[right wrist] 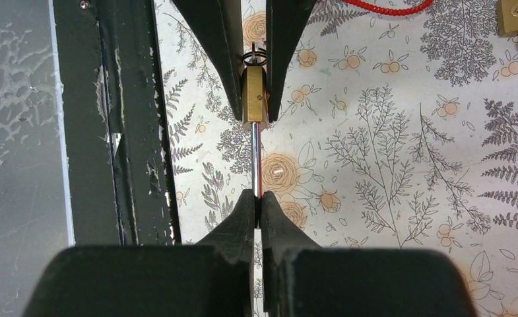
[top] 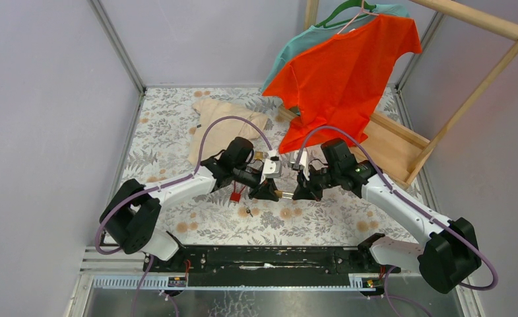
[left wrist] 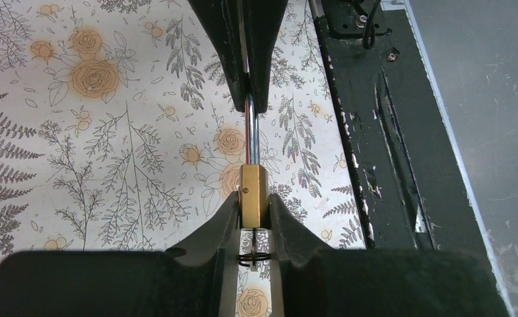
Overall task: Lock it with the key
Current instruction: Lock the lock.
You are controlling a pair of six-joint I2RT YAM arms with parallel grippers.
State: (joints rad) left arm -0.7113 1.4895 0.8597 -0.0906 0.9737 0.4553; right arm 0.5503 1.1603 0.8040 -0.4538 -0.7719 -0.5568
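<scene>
- A beige cloth (top: 224, 124) lies crumpled on the table (top: 309, 224), toward the far left corner.
- A red cord (top: 235, 195) rests on the table just left of the middle. A small dark piece lies just nearer than it, too small to identify.
- The left claw (top: 269, 191) reaches in from the left to the middle of the table and is held above the floral cover. It is clenched on the brass body of the padlock (left wrist: 254, 191), with one finger pressed to each flat side.
- A thin wire ring (left wrist: 255, 255) pokes out of the padlock's end between the left claw's fingers. The key itself is hidden there, so I cannot tell how it sits.
- The padlock's steel shackle (left wrist: 251, 132) runs straight out of the body toward the right, bridging the gap between the two claws.
- The right claw (top: 299, 193) comes in from the right. Its fingers (right wrist: 246, 218) are pinched tight on the far end of the shackle, apart from the brass body.
- A second brass padlock (right wrist: 517, 14) lies on the table at the edge of the right wrist view.
- An orange T-shirt (top: 348, 72) and a teal T-shirt (top: 295, 46) hang over the far right corner from a wooden rack (top: 401, 142).
</scene>
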